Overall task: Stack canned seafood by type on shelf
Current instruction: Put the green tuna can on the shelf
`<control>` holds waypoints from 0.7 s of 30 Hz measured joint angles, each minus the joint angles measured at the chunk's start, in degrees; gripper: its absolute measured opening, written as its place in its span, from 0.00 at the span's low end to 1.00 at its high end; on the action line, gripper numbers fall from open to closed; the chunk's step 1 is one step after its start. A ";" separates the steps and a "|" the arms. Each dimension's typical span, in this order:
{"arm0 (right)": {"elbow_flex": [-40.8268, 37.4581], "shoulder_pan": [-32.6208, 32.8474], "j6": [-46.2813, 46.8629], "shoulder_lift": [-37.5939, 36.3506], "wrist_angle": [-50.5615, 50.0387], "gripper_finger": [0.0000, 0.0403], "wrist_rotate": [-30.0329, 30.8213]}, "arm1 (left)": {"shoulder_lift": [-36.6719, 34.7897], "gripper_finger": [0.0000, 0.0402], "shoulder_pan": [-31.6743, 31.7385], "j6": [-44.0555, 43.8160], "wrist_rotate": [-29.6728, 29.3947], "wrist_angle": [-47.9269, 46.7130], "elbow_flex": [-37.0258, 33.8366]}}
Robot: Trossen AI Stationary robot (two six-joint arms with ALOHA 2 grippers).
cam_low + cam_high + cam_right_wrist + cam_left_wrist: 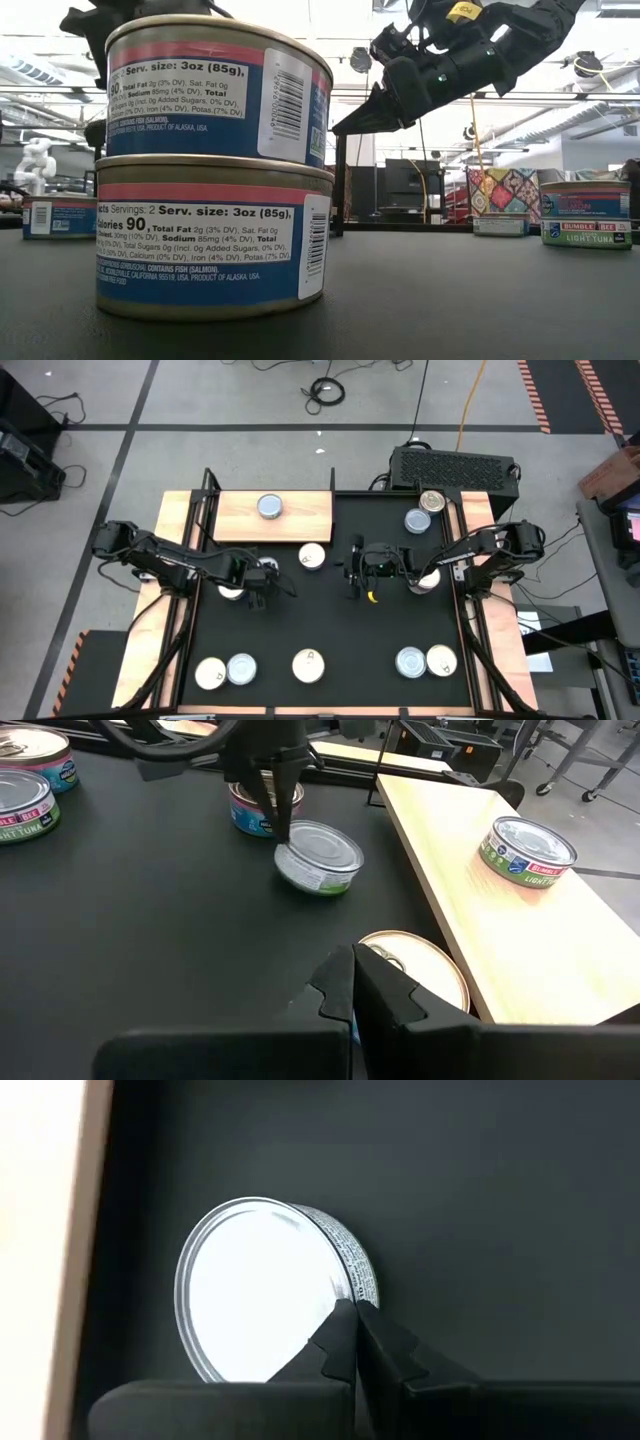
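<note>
One can (270, 507) sits on the shelf (300, 520), upper left; the rest dot the mat (330, 620). Your left gripper (255, 588) hovers closed beside a can (231, 590), gripping nothing; your right gripper (357, 569), also closed and empty, waits mid-frame.

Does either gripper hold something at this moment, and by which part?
Nothing is held. The left gripper is shut, its tips beside the rim of a tin on the black mat. The right gripper is shut and empty.
</note>
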 joint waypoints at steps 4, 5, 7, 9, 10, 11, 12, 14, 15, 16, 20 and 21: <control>0.00 0.00 0.00 -0.01 0.00 0.00 0.00 | -0.04 0.14 -0.83 -0.07 0.45 0.05 0.02; 0.00 0.00 0.00 -0.01 0.00 0.00 0.00 | -0.04 0.17 -1.02 -0.09 0.44 0.05 0.02; 0.00 0.04 0.16 -0.01 -0.04 0.00 0.00 | -0.04 0.23 -1.46 -0.14 0.45 0.24 0.02; 0.00 0.04 0.24 -0.01 -0.11 0.00 0.00 | -0.04 0.28 -1.95 -0.28 0.45 0.92 0.02; 0.00 0.04 0.24 -0.01 -0.13 0.00 0.00 | -0.04 0.31 -2.25 -0.63 0.45 1.41 0.03; 0.00 0.04 0.24 -0.01 -0.13 0.00 0.00 | -0.04 0.33 -2.56 -1.07 0.41 1.71 0.07; 0.00 0.04 0.24 -0.01 -0.13 0.00 0.00 | -0.04 0.35 -2.86 -1.30 -0.10 1.76 0.10; 0.00 0.04 0.22 -0.01 -0.14 0.00 0.00 | -0.01 0.37 -3.42 -1.37 -2.14 1.66 0.10; 0.00 0.04 0.22 -0.01 -0.15 0.00 0.00 | 0.05 0.37 -3.57 -1.54 -3.14 1.82 0.03; 0.00 0.04 0.22 -0.01 -0.15 0.00 0.00 | 0.07 0.38 -3.79 -1.73 -3.79 2.13 -0.22; 0.00 0.04 0.24 -0.01 -0.17 0.00 0.00 | 0.11 0.38 -4.07 -2.32 -3.53 6.05 -2.88; 0.00 0.04 0.24 -0.01 -0.17 0.00 0.00 | 0.11 0.38 -4.15 -2.79 -3.50 6.67 -3.56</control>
